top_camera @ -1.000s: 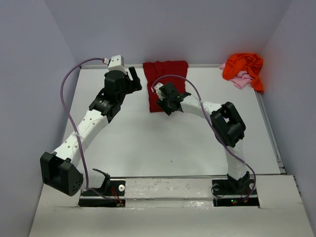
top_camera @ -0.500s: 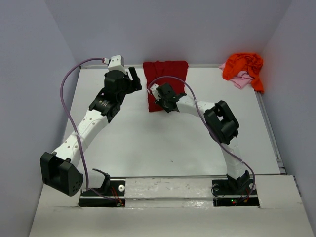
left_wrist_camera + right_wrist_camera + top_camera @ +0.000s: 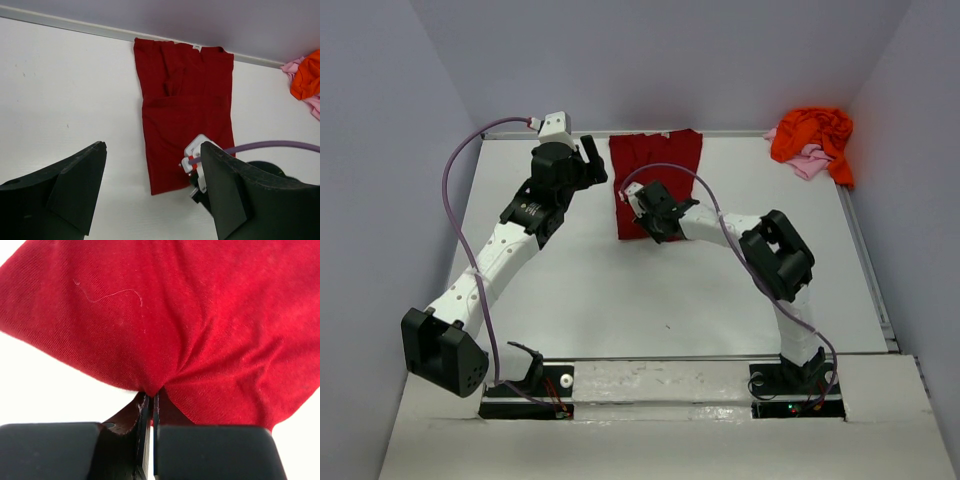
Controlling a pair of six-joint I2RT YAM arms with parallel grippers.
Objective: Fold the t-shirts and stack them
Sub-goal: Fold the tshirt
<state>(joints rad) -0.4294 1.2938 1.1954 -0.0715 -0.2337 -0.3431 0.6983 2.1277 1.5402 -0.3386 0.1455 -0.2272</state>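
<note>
The dark red t-shirt [image 3: 658, 165] lies folded into a long strip at the table's back edge, running toward me. My right gripper [image 3: 650, 218] sits on its near end, shut on a pinch of the red cloth [image 3: 175, 315]; the jaws [image 3: 152, 400] meet with fabric bunched between them. Just left of the shirt my left gripper [image 3: 588, 158] hovers open and holds nothing. From the left wrist, the shirt [image 3: 185, 100] shows past the left gripper [image 3: 152, 150]. The orange t-shirt [image 3: 815, 135] lies crumpled on the pale pink t-shirt [image 3: 807, 163] in the back right corner.
A raised rail [image 3: 740, 133] runs along the table's back edge, with walls close behind and at both sides. The orange t-shirt [image 3: 307, 75] and pink t-shirt [image 3: 314, 106] heap shows at the right edge of the left wrist view. A purple cable [image 3: 680, 170] loops over the red shirt.
My right gripper went from open to shut on the red shirt's near end. The shirt now reaches a little farther toward me. The left arm has not moved.
</note>
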